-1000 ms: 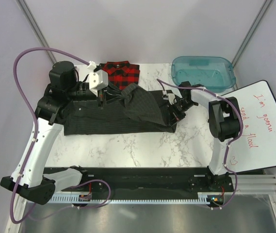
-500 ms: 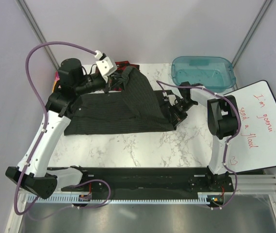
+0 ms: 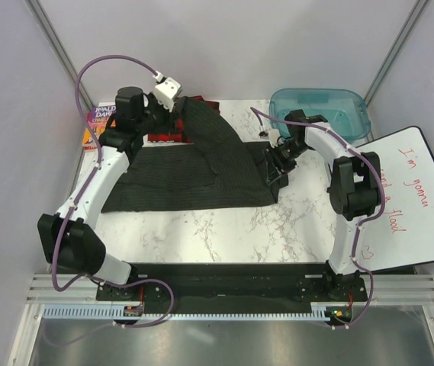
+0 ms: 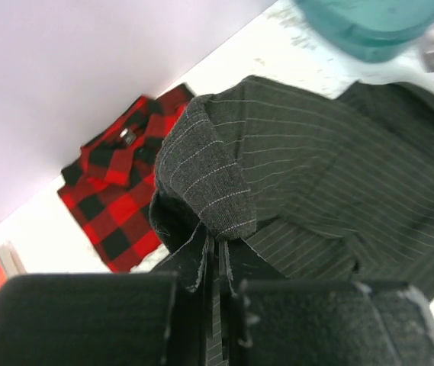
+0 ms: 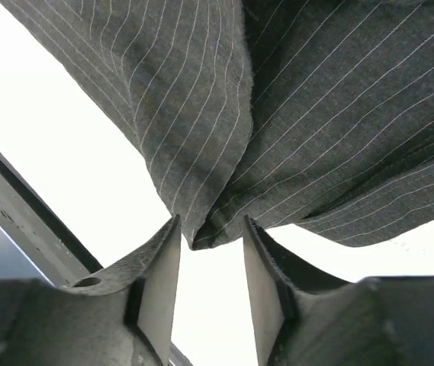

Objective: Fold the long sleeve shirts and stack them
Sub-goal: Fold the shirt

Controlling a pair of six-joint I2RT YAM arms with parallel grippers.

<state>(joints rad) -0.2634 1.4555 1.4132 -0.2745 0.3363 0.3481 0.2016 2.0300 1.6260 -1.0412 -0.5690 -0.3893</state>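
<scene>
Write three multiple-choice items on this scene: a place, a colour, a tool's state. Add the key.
1. Where is the plaid shirt? A) in the teal bin B) at the table's far edge C) at its near edge
2. What colour is the held shirt in the left tool? A) red B) teal C) charcoal, pale pinstripes
3. The right tool is: A) open B) shut on the bin C) unseen
Key: 1 B, far side, outside the bin; 2 C, pale stripes on dark cloth; 3 A, fingers apart around a shirt corner.

left gripper (image 4: 215,263) dragged charcoal shirt (image 4: 339,175) fold back over plaid shirt (image 4: 114,183), right gripper (image 5: 210,229) jaws parted
</scene>
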